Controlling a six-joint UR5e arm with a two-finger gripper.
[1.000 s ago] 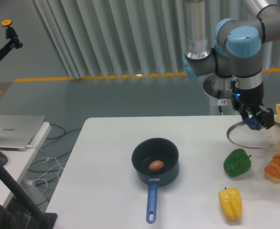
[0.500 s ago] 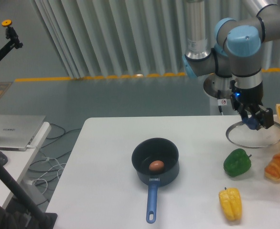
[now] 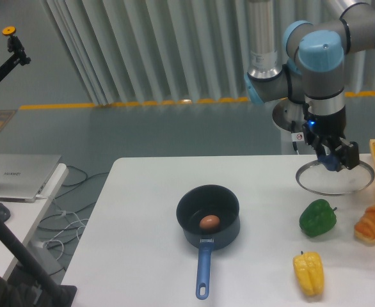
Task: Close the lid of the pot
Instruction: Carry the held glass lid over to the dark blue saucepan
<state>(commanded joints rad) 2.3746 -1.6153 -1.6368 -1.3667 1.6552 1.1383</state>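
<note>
Gripping: tool [image 3: 333, 162] clamped on the lid's centre knob.
Lid [image 3: 322, 182]: hangs directly under the tool, near the surface's [image 3: 143, 211] far right side.
Pot [image 3: 208, 217]: uncovered, mid-surface, at about 8 o'clock from the tool and well apart; handle toward 6 o'clock.
Egg [image 3: 209, 222]: inside the pot.
Green pepper [image 3: 317, 217]: near the lid, at 6 o'clock.

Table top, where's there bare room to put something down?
Bare: the table's whole left side beside the pot, and the strip between pot and green pepper. Crowded: the right edge, with the lid, yellow pepper and bread.
</note>
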